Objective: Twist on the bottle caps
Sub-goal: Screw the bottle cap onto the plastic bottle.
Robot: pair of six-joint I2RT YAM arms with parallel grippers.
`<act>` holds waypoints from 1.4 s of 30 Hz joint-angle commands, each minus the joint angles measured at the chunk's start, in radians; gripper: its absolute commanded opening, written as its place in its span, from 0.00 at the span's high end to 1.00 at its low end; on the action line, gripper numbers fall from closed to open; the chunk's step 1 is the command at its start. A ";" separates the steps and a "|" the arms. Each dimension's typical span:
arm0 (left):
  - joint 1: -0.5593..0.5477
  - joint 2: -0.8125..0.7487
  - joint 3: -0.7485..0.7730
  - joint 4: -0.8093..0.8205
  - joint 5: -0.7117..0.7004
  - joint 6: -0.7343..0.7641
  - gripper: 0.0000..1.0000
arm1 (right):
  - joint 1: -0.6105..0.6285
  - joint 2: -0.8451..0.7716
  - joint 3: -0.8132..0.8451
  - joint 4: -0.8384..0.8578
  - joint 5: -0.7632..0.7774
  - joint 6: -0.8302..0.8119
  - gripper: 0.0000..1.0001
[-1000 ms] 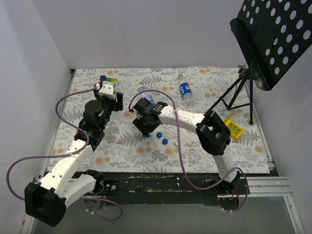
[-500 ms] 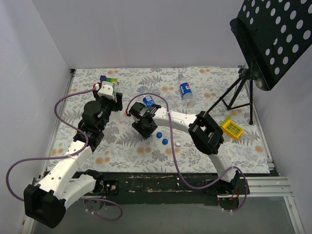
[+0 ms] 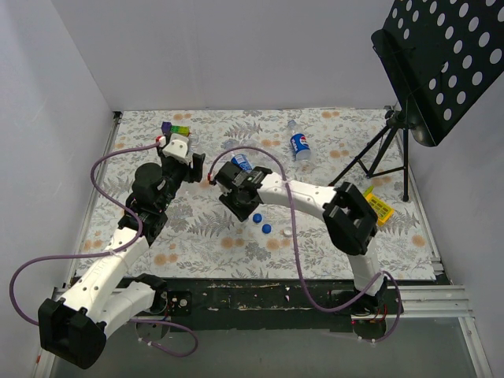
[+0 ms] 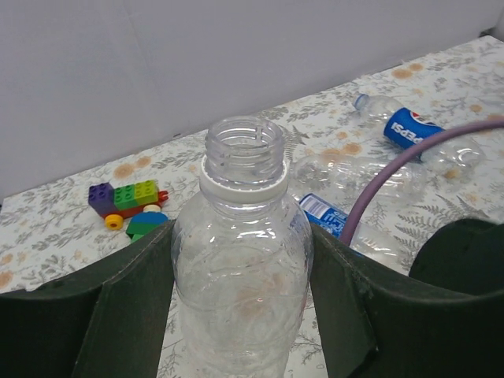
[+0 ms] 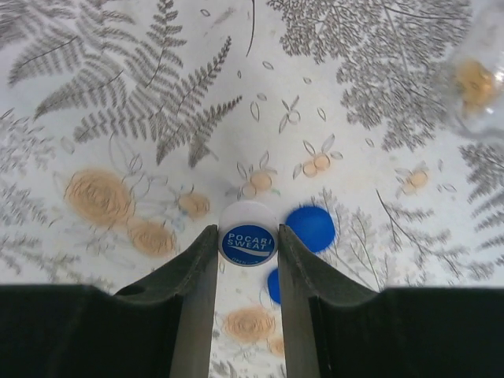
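Note:
My left gripper [image 4: 242,244] is shut on a clear unlabelled bottle [image 4: 242,268] and holds it upright; its threaded neck is bare, with a white ring below. In the top view the left gripper [image 3: 178,147] is at the back left of the mat. My right gripper [image 5: 248,241] is shut on a white bottle cap with a blue Pocari Sweat top [image 5: 248,244], just over the mat; in the top view it [image 3: 239,209] is near the mat's middle. Two blue caps [image 5: 310,228] [image 5: 272,286] lie just beside it.
A Pepsi bottle, another blue-labelled bottle and a clear one [image 4: 346,169] lie behind. Toy blocks [image 4: 130,197] sit at the back left. A black music stand [image 3: 441,63] with its tripod [image 3: 378,153] and a yellow block [image 3: 376,207] stand on the right. A pale cap [image 3: 285,233] lies near the blue ones.
The right gripper's jaws have come together onto the Pocari Sweat cap. The left arm keeps holding its bottle and has barely moved.

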 commanded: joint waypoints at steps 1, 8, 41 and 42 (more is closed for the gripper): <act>0.002 -0.018 0.013 -0.021 0.161 0.046 0.85 | -0.003 -0.248 -0.047 0.025 -0.026 -0.032 0.74; 0.001 -0.003 0.026 -0.071 0.463 0.148 0.84 | -0.003 -0.546 -0.136 0.039 -0.058 -0.124 0.74; -0.108 0.108 0.124 -0.272 1.026 0.292 0.80 | -0.002 -0.750 -0.090 0.043 -0.319 -0.534 0.74; -0.108 0.108 0.125 -0.277 1.032 0.294 0.81 | -0.003 -0.747 -0.090 0.045 -0.317 -0.535 0.74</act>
